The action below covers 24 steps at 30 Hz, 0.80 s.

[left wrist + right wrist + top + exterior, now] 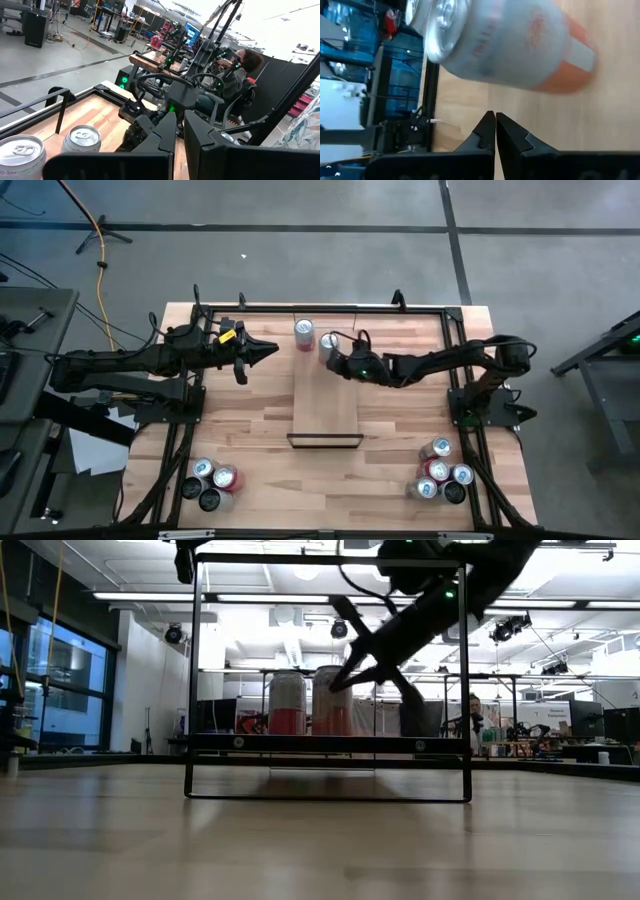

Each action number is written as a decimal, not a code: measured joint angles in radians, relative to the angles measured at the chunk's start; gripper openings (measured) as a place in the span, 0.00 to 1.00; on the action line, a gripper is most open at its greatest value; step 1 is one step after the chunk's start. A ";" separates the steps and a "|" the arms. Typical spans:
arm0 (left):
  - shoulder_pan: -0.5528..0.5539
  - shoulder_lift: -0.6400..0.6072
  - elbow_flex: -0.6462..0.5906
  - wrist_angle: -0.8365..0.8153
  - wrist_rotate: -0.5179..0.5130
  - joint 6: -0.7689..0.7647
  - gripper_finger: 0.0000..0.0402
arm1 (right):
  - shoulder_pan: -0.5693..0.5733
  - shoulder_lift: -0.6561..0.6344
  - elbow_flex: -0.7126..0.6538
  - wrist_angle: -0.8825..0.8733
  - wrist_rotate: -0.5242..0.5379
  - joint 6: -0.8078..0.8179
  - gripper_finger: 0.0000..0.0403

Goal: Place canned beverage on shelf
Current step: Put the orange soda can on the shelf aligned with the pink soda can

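On the shelf (pixel 325 395), far end: two cans upright, pink can (pixel 304 333) and silver can (pixel 328 346), close together
Right gripper (pixel 337 363): fingers closed, empty, just beside silver can
Left gripper (pixel 270 351): closed, empty, left of shelf
Hard to make out: silver can label blurred in right wrist view; contact with can unclear
Spare cans (pixel 212 482): front corners

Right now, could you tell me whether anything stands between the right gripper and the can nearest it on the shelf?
Nothing visible does. The right gripper, shut, sits right beside the nearer can, which stands upright on the shelf next to a second can. The left gripper waits off to the shelf's side.
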 joint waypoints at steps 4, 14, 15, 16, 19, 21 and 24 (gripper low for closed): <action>0.000 0.000 0.000 -0.001 0.000 -0.019 0.00 | -0.003 0.013 0.063 -0.123 0.028 -0.026 0.00; 0.000 -0.002 0.000 0.000 0.000 -0.016 0.00 | -0.006 0.032 0.128 -0.240 0.021 -0.086 0.00; 0.000 -0.002 0.000 0.000 0.000 -0.016 0.00 | -0.006 0.043 0.134 -0.238 0.023 -0.085 0.00; 0.000 -0.002 0.000 -0.001 0.000 -0.017 0.00 | -0.007 0.050 0.137 -0.239 0.029 -0.083 0.00; 0.000 -0.002 0.000 -0.001 0.000 -0.017 0.00 | -0.010 0.082 0.159 -0.233 0.033 -0.079 0.00; 0.000 -0.002 0.000 -0.001 0.000 -0.017 0.00 | -0.012 0.101 0.176 -0.237 0.039 -0.074 0.00; 0.000 -0.002 0.000 -0.004 0.000 -0.018 0.00 | -0.018 0.126 0.207 -0.228 0.047 -0.074 0.00</action>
